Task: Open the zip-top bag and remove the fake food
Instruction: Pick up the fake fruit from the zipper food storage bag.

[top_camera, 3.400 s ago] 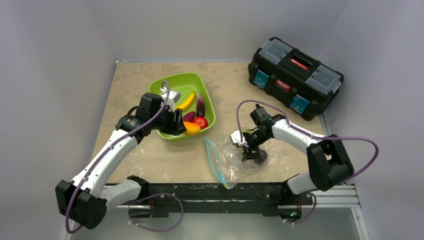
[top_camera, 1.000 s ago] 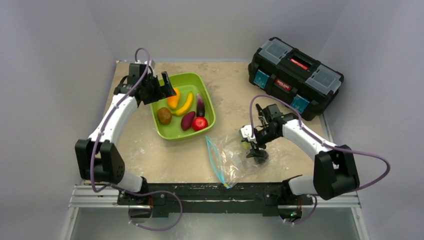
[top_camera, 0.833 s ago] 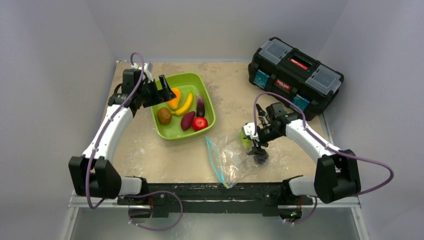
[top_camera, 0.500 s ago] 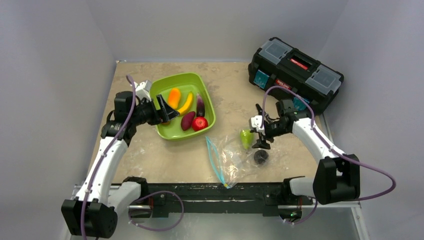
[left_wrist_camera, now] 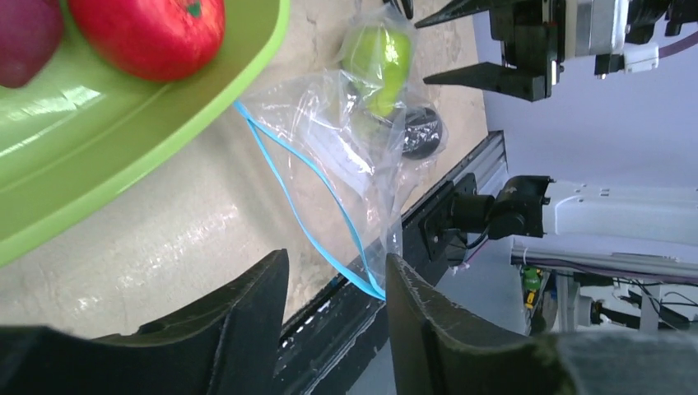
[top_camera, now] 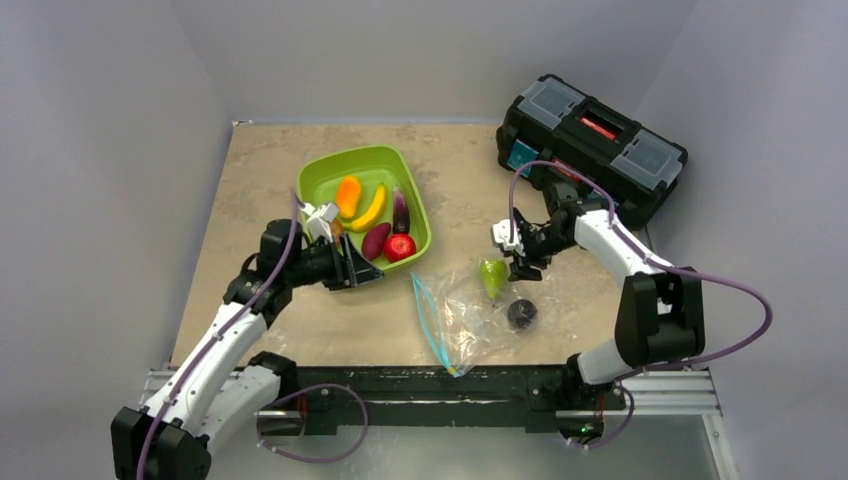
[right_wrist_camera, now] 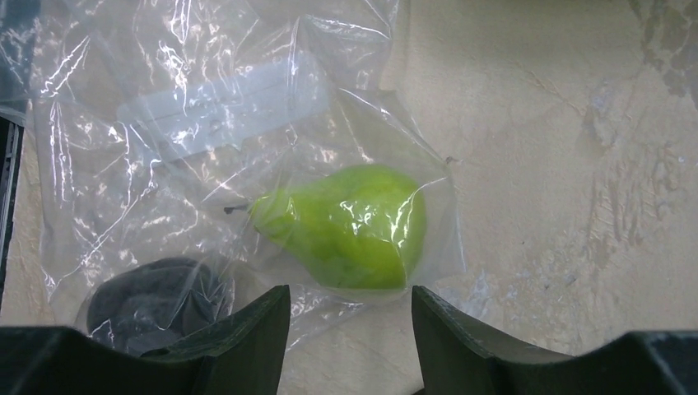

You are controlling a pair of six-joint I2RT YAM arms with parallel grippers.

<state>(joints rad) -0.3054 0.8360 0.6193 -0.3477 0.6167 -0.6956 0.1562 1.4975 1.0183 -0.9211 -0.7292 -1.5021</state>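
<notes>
left fingers (left_wrist_camera: 247, 329) apart, empty, by green tray (left_wrist_camera: 123, 164) near rim | right fingers (right_wrist_camera: 239, 346) apart, empty, above green pear (right_wrist_camera: 346, 226) inside zip-top bag (right_wrist_camera: 206, 107) on bench (right_wrist_camera: 535, 123)

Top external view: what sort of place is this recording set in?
Probably a lab robot test cell. Plain grey walls box in a beige table, the left arm and right arm mount on a rail at its near edge, and a green tray of plastic food looks staged.
</notes>
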